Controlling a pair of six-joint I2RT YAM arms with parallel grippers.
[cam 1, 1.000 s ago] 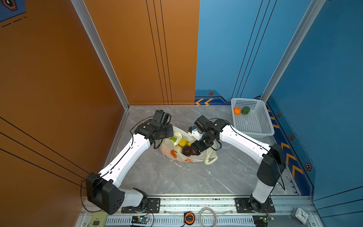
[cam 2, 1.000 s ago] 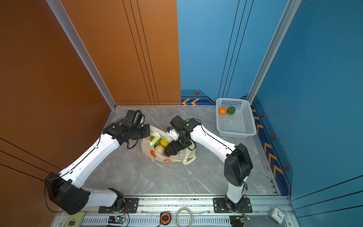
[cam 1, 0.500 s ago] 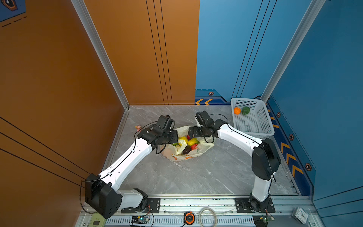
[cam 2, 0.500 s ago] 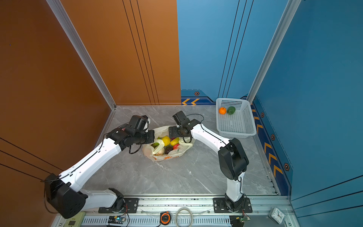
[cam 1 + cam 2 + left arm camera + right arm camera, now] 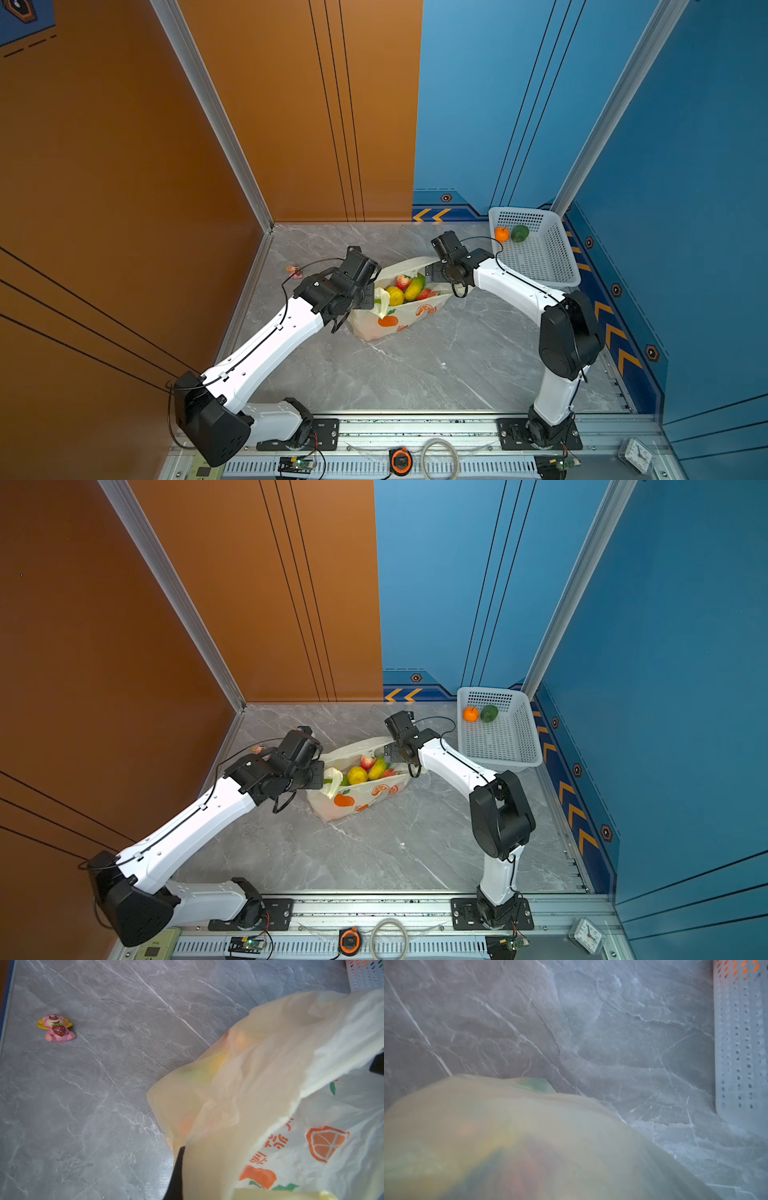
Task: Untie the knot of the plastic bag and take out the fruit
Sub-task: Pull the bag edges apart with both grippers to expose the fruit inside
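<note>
Widening bag (image 5: 399,324): fruit (image 5: 395,296) now bared for picking.
Left gripper (image 5: 370,297): clenched on the nearest bag rim.
Right gripper (image 5: 436,274): shifted to the far rim, grip unclear.

Plastic bag (image 5: 399,322) is laid mid-tabletop (image 5: 415,374), fruit (image 5: 405,286) piled inside. Toy figure (image 5: 294,271) is placed to its left, by the wall. Basket (image 5: 536,262) is set behind-right; tangerine (image 5: 501,234) and second fruit (image 5: 520,233) are kept side by side at its far end.

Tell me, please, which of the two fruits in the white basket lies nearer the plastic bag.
The orange fruit; the dark green fruit beside it lies farther from the plastic bag.
</note>
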